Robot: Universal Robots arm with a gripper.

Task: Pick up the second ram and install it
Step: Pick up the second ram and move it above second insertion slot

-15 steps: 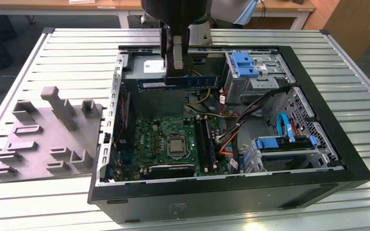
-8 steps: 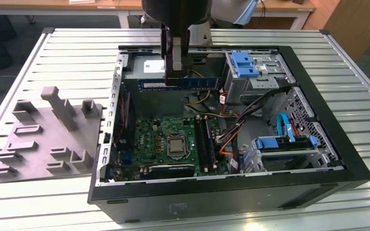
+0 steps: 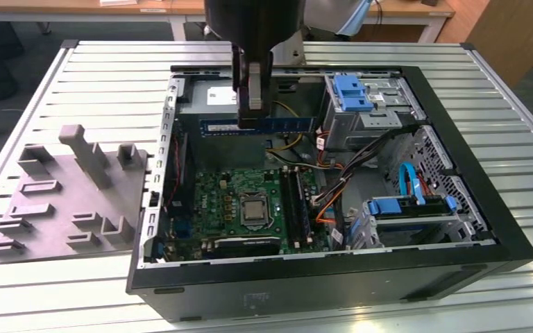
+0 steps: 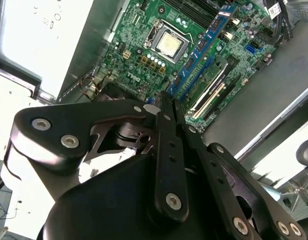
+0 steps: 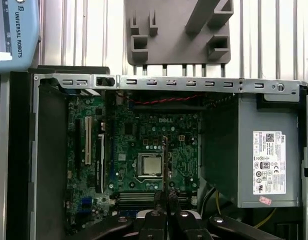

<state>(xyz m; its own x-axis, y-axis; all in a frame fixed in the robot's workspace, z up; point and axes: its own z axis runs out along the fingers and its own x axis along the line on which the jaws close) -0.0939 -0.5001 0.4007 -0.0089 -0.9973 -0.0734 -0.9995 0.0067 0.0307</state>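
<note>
In the exterior view my gripper (image 3: pixel 250 119) hangs over the back of the open computer case (image 3: pixel 452 208), shut on the second ram (image 3: pixel 280 125). That blue stick lies level, in front of the grey power-supply box (image 3: pixel 209 97). Seen from the second wrist view, the second ram (image 4: pixel 201 47) juts out from my gripper (image 4: pixel 166 100) over the green motherboard (image 4: pixel 139 22). The long black slots (image 3: pixel 294 198) lie beside the processor socket (image 3: pixel 250 208), well below the stick. A green stick (image 4: pixel 212 80) with a white label sits in one slot. In the first wrist view my gripper (image 5: pixel 167 202) hovers over the motherboard (image 5: pixel 144 127).
A grey moulded fixture (image 3: pixel 63 201) lies on the slatted table (image 3: pixel 488 76) at the exterior view's left of the case. Inside the case are drive cages with blue clips (image 3: pixel 352 90), bundled cables (image 3: pixel 341 180) and a blue-tabbed drive bay (image 3: pixel 405 208).
</note>
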